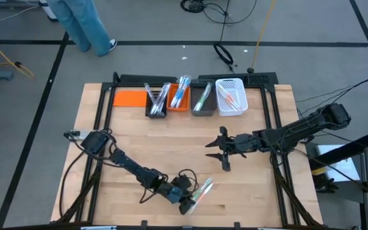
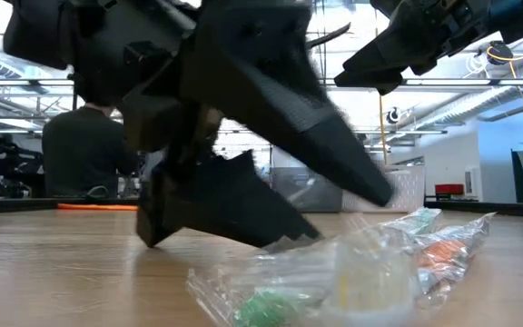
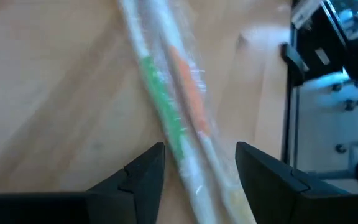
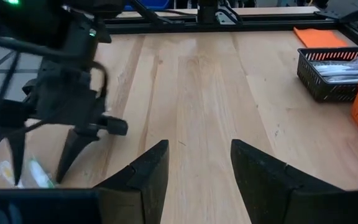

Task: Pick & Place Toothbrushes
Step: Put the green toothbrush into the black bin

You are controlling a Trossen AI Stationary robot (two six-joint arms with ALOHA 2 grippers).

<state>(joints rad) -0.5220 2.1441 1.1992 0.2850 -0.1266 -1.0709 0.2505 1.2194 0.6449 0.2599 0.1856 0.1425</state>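
Diagonally, wrapped toothbrushes (image 1: 200, 191) flat on table (image 1: 171, 147), left end effector (image 1: 188, 203) astride

Legible text, labels, brands, numbers, signs — none; nothing readable on the wrappers, the bins or the desk (image 1: 248, 191).

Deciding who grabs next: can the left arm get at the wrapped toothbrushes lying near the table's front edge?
Probably yes: the left gripper stands open right over the wrapped toothbrushes, fingers astride them, nothing between.
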